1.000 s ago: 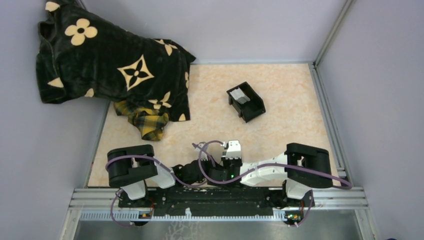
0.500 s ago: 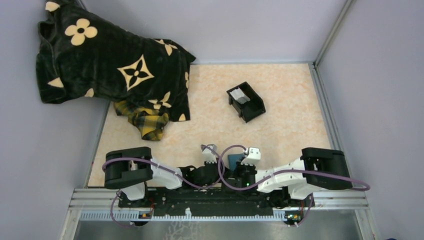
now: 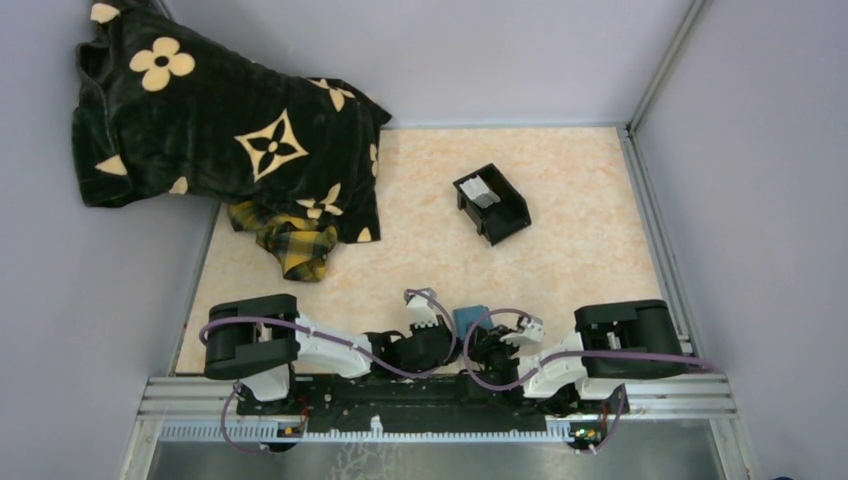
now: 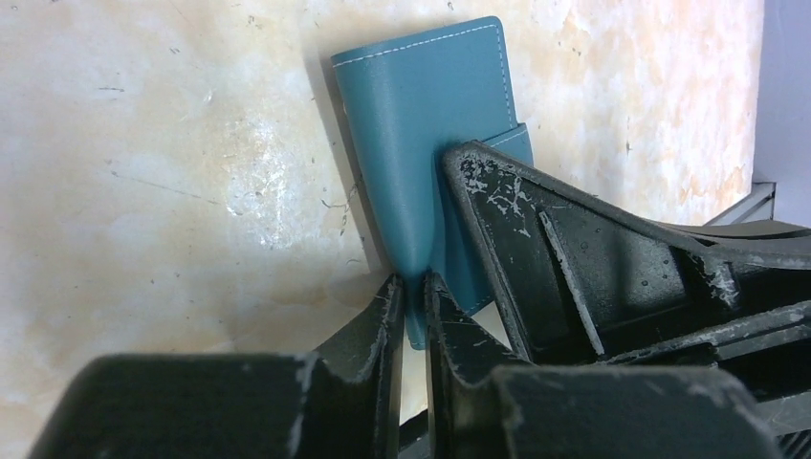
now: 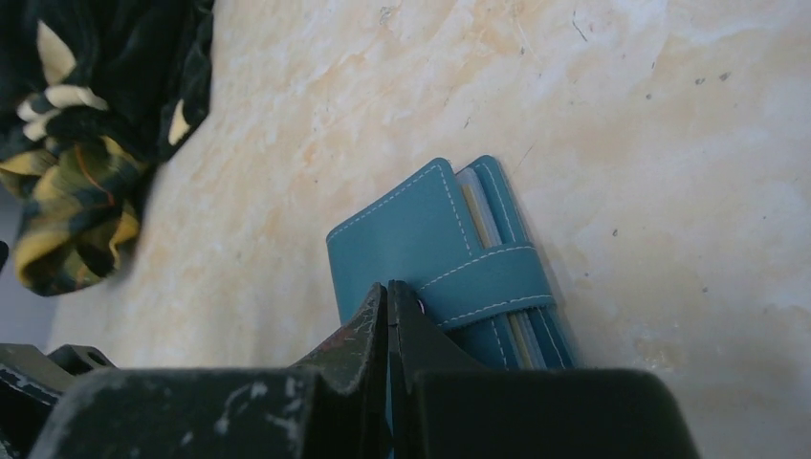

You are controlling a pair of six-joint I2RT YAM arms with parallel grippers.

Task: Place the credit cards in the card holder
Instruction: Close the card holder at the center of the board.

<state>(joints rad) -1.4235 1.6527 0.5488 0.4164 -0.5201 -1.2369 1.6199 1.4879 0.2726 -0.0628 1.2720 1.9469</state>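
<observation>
The left fingers (image 4: 390, 320) are clenched on the folded spine of the card holder (image 4: 421, 143), with the blue leather edge pinched in the narrow gap between them. The right fingers (image 5: 378, 325) are pressed fully together with no gap. Their tips lie against the card holder's cover just beside its closing strap (image 5: 490, 287); I cannot tell whether anything thin is caught between them. In the left wrist view the right arm's black finger body crowds in from the right and touches the card holder at the strap side. The card holder is folded shut, teal-blue with pale stitching, and thin pale and yellowish edges show between its covers along the open side. It sits at the near edge of the marbled peach tabletop (image 3: 560, 250), between the two wrists. Whether it lies flat or is tipped up on its spine is not clear. Well apart from it, toward the middle of the tabletop, stands a black open-topped box (image 3: 495, 208), turned at an angle, with a pale credit card (image 3: 480, 192) inside at its far end. At the far left corner a black blanket (image 3: 220, 130) with cream flower shapes is heaped up, and a yellow plaid cloth (image 3: 288, 243) pokes out from beneath its near edge.
</observation>
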